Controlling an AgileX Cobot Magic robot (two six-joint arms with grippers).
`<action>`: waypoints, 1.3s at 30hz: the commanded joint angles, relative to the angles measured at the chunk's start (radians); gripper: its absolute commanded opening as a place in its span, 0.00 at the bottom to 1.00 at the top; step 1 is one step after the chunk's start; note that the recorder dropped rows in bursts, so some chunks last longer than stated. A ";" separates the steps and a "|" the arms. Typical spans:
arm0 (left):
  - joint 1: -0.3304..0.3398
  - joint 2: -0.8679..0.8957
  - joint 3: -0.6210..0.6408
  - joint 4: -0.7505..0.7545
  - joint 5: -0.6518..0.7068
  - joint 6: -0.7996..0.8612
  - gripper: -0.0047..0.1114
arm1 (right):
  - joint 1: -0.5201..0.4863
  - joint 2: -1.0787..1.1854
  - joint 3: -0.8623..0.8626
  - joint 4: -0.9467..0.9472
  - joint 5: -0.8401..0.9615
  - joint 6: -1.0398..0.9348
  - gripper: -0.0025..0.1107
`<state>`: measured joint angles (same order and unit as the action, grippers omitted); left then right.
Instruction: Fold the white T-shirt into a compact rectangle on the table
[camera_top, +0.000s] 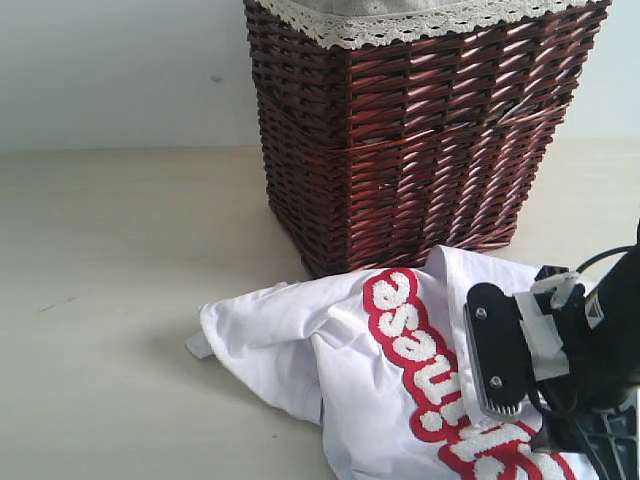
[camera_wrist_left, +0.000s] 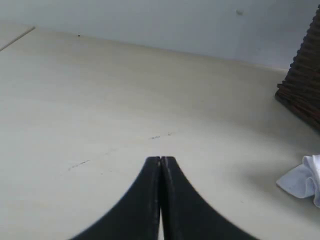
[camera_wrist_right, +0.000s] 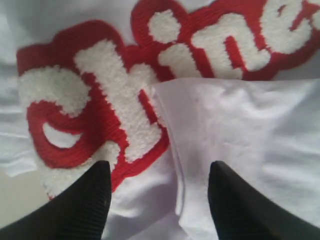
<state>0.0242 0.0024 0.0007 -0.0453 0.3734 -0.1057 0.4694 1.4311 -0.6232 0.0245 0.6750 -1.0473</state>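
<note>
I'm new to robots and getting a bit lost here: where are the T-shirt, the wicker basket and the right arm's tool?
white T-shirt (camera_top: 265, 335): exterior view, plain white cloth on its left part.
wicker basket (camera_top: 400, 150): exterior view, woven side wall.
right tool (camera_wrist_right: 160, 167): right wrist view, midway between its open fingertips.

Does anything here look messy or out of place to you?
Yes: the white T-shirt lies bunched and wrinkled on the table close by the wicker basket, not spread flat. In the right wrist view a loose flap covers part of its red lettering.
</note>
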 joint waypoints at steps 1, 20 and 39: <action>-0.005 -0.002 -0.001 -0.005 -0.005 -0.002 0.04 | -0.007 0.001 0.040 -0.004 -0.099 -0.031 0.52; -0.005 -0.002 -0.001 -0.005 -0.005 -0.002 0.04 | -0.007 0.158 0.048 -0.351 -0.247 0.403 0.14; -0.005 -0.002 -0.001 -0.005 -0.005 -0.002 0.04 | -0.318 0.049 0.043 -1.365 -0.372 1.361 0.02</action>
<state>0.0242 0.0024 0.0007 -0.0453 0.3734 -0.1057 0.2380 1.4397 -0.5760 -1.1069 0.3536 0.1229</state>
